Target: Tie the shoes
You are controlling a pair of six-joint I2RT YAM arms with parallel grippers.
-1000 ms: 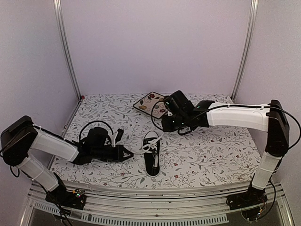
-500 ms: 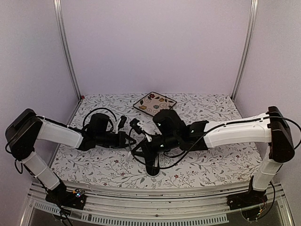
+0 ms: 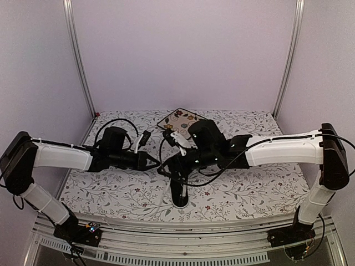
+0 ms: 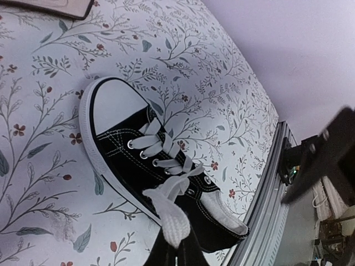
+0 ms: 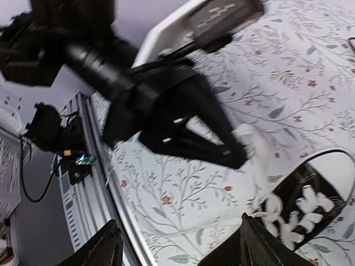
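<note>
Black canvas with a white toe cap: the shoe (image 3: pixel 178 197) lies on the flowered cloth (image 3: pixel 249 183) at 6 o'clock of the table. Its heel is close to the front rail (image 4: pixel 265 194) and its toe faces the plate (image 3: pixel 176 118) at its 12 o'clock.

A second ago the arms were well apart. The left one sat low at the shoe's 9 o'clock and the right one was up by the plate at 1 o'clock, both clamped, with white lace stretched out toward each. Since then the right arm has swung in over the shoe and the left has risen to about 10 o'clock, so the two heads nearly meet above the laces.

The bigger change is at the right pincer (image 5: pixel 180 221). It has sprung apart, and in its own view the fingers stand wide with nothing between them. The left pincer (image 4: pixel 176 252) is closed on the flat end of a lace (image 4: pixel 169 213), which rises to it from the top eyelets. The right wrist view shows a blurred white strip at the tip of that left pincer, most likely the same lace.

My reading is that the right side has dropped its end after bringing it across, probably to reach through and take a fresh hold. The tie is far from done. The left wrist view shows only plain lacing up the eyelets, with no knot and no bow. The freed end is now slack, and I cannot tell where it lies.
</note>
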